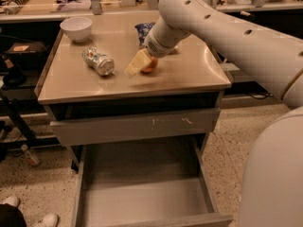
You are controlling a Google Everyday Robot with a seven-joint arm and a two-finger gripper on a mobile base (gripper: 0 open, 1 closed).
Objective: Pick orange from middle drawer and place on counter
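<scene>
The orange [151, 66] rests on the tan counter [189, 77], near its middle, partly hidden by my gripper [142, 63]. The gripper reaches down from the white arm and sits right against the orange's left side, low over the counter top. The middle drawer [142, 193] is pulled out wide below, and its grey floor shows nothing in it.
On the counter stand a white bowl [75, 28] at the back left, a crushed can [98, 60] left of the orange, and a blue bag [143, 30] behind the gripper. A grey scratched drawer front [137, 126] is shut above the open drawer. A cluttered bench [57, 6] runs behind. Shoes [28, 214] show at the bottom left.
</scene>
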